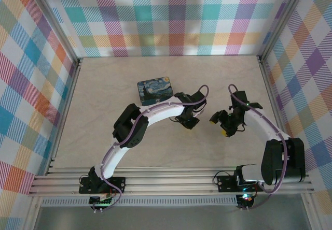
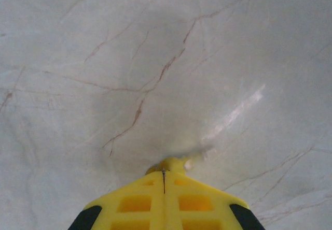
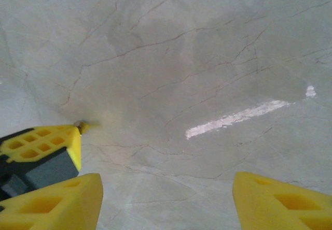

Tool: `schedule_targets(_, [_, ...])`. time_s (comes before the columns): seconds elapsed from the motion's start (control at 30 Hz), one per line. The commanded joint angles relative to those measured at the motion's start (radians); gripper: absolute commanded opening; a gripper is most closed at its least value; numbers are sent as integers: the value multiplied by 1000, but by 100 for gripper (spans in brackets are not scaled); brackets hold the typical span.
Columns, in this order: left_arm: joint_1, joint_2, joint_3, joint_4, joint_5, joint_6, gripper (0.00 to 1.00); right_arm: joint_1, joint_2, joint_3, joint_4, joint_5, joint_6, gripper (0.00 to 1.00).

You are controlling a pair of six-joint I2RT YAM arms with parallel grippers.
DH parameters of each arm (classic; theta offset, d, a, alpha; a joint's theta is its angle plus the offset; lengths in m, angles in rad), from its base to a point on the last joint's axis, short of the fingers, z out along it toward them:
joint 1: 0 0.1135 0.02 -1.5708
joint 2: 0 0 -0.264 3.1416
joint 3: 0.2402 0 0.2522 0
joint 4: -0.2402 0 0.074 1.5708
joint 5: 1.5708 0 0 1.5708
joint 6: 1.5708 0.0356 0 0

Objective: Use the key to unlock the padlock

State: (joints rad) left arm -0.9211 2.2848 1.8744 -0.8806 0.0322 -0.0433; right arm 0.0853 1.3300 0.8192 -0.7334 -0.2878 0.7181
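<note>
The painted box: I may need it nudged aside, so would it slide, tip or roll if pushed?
The box lies flat and low, so it would probably slide rather than tip. Its square outline suggests no rolling. The table looks smooth and glossy, so it may skid easily.

From overhead I see my left arm [image 1: 150, 117] arching rightward over the table [image 1: 104, 85], passing just in front of the box [image 1: 154, 90]. The left gripper [image 1: 190, 123] and right gripper [image 1: 218, 125] face each other near the table's middle, close but apart. Plaid walls [image 1: 171, 17] stand on three sides.
</note>
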Motion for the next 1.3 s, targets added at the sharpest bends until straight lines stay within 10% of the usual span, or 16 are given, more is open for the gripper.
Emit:
schedule_targets(0.0, [15, -79, -44, 8, 21, 34, 0, -23, -40, -5, 7, -53, -13, 67])
schedule_targets(0.63, [134, -327, -107, 100, 281, -23, 0, -33, -176, -123, 437, -350, 203, 60])
schedule_targets(1.27, [252, -411, -28, 32, 695, -128, 0, 177, -284, -258, 911, -261, -391, 41])
